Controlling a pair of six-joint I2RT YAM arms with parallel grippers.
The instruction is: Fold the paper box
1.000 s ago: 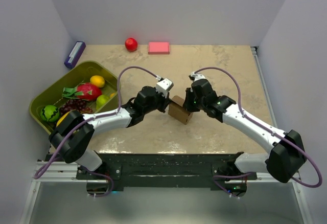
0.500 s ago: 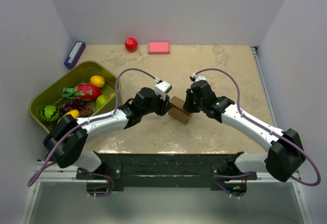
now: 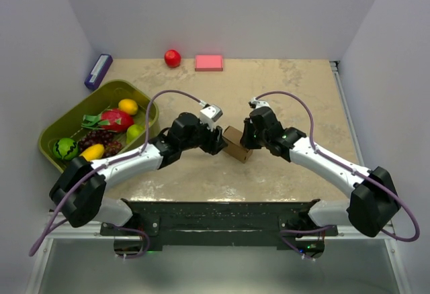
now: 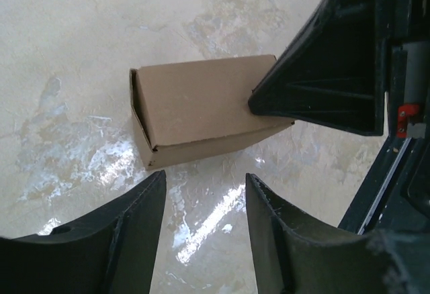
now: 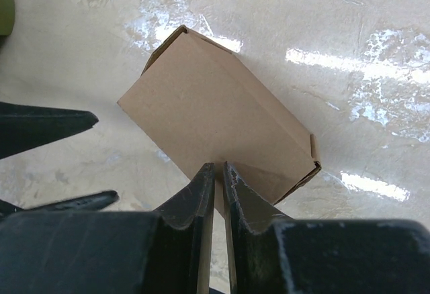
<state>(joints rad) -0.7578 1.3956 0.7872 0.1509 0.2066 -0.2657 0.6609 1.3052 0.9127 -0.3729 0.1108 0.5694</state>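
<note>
One paper box [image 4: 195, 103] beyond left claw [image 4: 203, 178]

Green tray [image 3: 72, 111] of fruit [image 3: 115, 119] at left; along the back, purple box [image 3: 98, 71], red ball [image 3: 173, 58] (perhaps an apple), pink block [image 3: 209, 62].

Links [image 3: 131, 163] white, joints [image 3: 185, 131] black, cables [image 3: 171, 92] purple, pincer fingers [image 4: 127, 240] black.

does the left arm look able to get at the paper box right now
Probably yes: the left gripper is open, the paper box is just ahead of it, held up off the table, and the right gripper holds its far end.
</note>
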